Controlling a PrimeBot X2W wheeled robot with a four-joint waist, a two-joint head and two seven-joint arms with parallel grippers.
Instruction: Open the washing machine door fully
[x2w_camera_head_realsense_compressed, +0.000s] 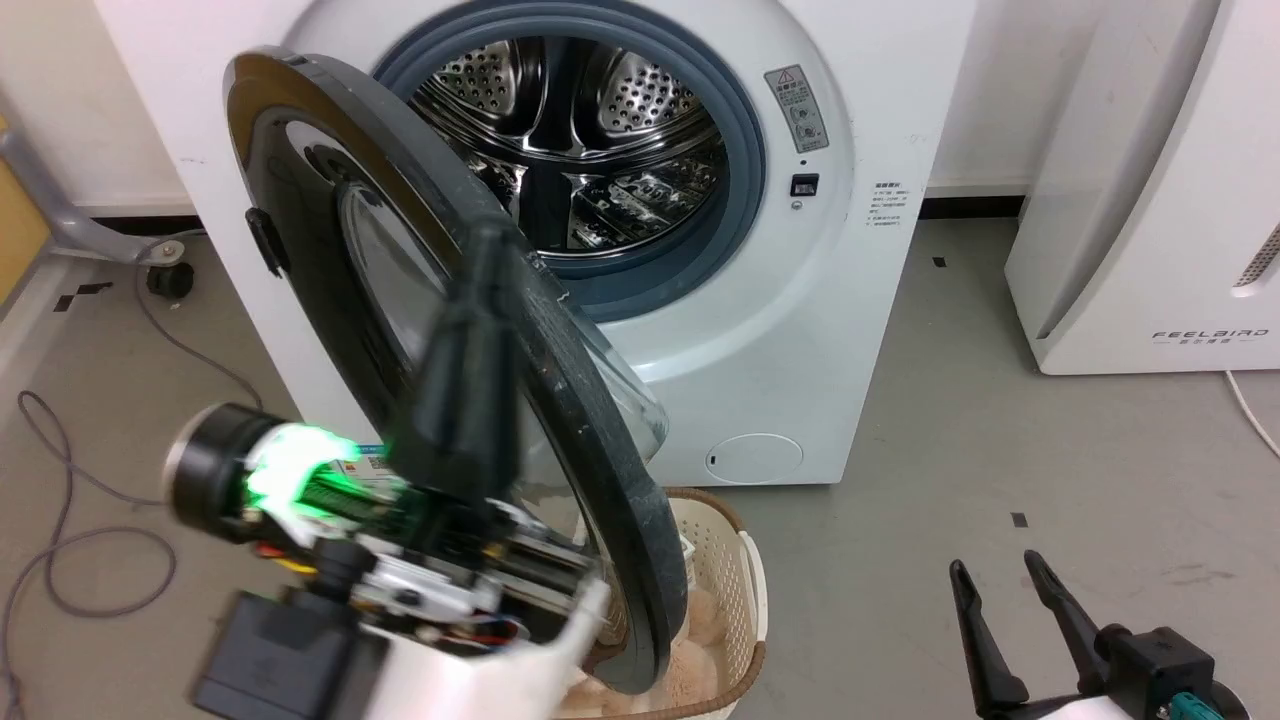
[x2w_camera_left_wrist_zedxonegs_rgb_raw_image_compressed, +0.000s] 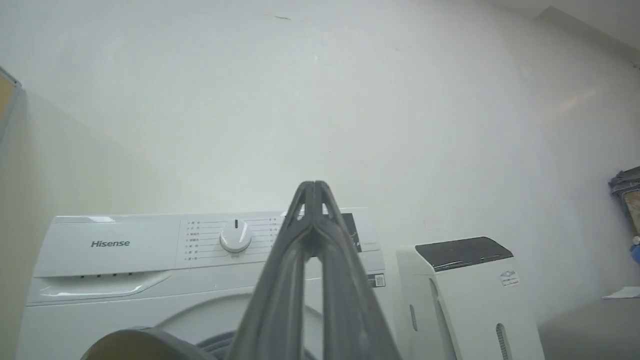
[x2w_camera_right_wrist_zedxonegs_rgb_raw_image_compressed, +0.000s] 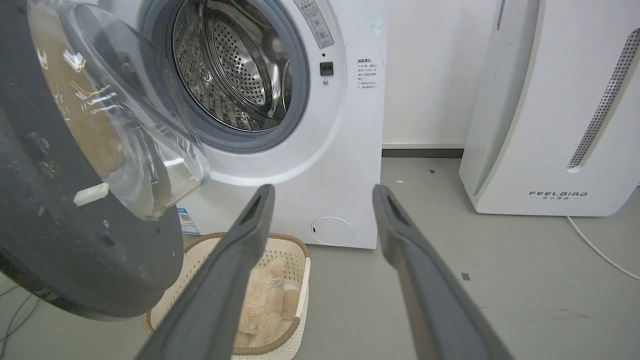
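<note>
The door (x2w_camera_head_realsense_compressed: 330, 270) stands well out from the machine (x2w_camera_head_realsense_compressed: 800, 350), hinged at the robot's left. Its grey rim is edge-on to the head camera and its glass bowl faces the drum (x2w_camera_head_realsense_compressed: 580, 130). Its lower edge hangs above a basket (x2w_camera_head_realsense_compressed: 735, 580) holding a plush toy (x2w_camera_right_wrist_zedxonegs_rgb_raw_image_compressed: 260, 300).

The left claw (x2w_camera_head_realsense_compressed: 486, 238) is on the door's black outer side. In the head view its fingers run upward across the window and rim, about midway up the door; whether they touch it cannot be told. The left wrist view shows them pressed together at the tips with nothing between, aimed up past the machine's knob (x2w_camera_left_wrist_zedxonegs_rgb_raw_image_compressed: 235, 236) at the wall (x2w_camera_left_wrist_zedxonegs_rgb_raw_image_compressed: 320, 100). The left wrist rises from the bottom edge with a green light glowing on it.

The right claw (x2w_camera_head_realsense_compressed: 995, 570) sits low at the lower right, well apart from the door. Its fingers are spread and empty, pointing toward the machine's lower front.
</note>
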